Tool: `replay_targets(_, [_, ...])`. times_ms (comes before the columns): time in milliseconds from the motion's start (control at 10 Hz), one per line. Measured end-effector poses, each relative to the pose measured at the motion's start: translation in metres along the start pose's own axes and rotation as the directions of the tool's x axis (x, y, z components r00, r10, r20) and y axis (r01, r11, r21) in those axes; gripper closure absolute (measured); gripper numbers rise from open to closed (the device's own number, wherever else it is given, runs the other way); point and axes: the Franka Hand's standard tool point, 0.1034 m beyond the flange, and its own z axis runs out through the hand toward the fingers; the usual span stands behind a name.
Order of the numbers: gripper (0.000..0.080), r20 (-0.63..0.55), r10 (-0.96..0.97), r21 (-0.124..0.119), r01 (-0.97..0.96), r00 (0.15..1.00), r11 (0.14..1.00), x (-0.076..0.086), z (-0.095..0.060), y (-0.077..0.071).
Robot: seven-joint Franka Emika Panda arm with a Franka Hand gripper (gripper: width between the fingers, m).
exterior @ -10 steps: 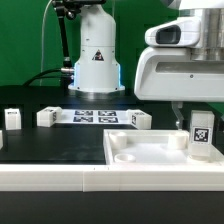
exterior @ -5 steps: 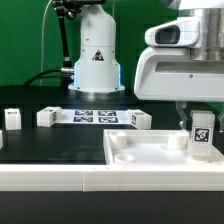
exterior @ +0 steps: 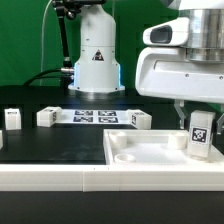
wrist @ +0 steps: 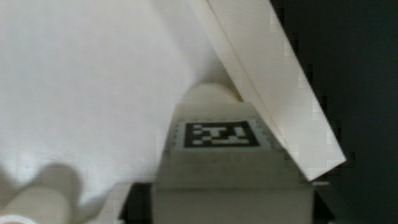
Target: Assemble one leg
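My gripper (exterior: 197,116) is shut on a leg (exterior: 200,138), a small white block with a square tag facing the camera. It holds the leg upright over the corner of the large flat white panel (exterior: 145,152) nearest the exterior view's right. The leg's lower end touches the panel. In the wrist view the leg (wrist: 221,150) fills the middle with its tag showing. The panel (wrist: 89,90) lies beneath it and the gripper (wrist: 221,208) grips its sides. Four more legs (exterior: 12,118) (exterior: 46,117) (exterior: 138,119) stand on the black table.
The marker board (exterior: 95,116) lies flat between the loose legs. The robot's white base (exterior: 96,55) stands behind it. A white table edge (exterior: 60,175) runs along the front.
The gripper with the leg has turned slightly in place. The other parts have not moved.
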Motion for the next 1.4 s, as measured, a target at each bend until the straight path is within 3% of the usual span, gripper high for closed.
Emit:
replay_targets(500, [0.0508, 0.000, 0.429, -0.006, -0.429, 0.903, 0.903, -0.0002, 0.0002, 0.0010])
replay_targets(800, [0.0508, -0.005, 0.659, -0.003, -0.659, 0.752, 0.752, -0.0009, 0.0007, 0.0009])
replay_targets(1100, [0.0508, -0.005, 0.849, -0.001, -0.849, 0.529, 0.529, -0.0018, 0.0007, 0.0007])
replay_targets(1200, [0.0508, 0.004, 0.856, 0.003, -0.856, 0.517, 0.517, -0.0003, 0.0012, 0.0018])
replay_targets(1300, [0.0429, 0.005, 0.854, 0.003, -0.854, 0.521, 0.521, -0.0014, 0.0013, 0.0008])
replay_targets(1400, [0.0429, 0.005, 0.852, 0.003, -0.852, 0.523, 0.523, -0.0017, 0.0013, 0.0004])
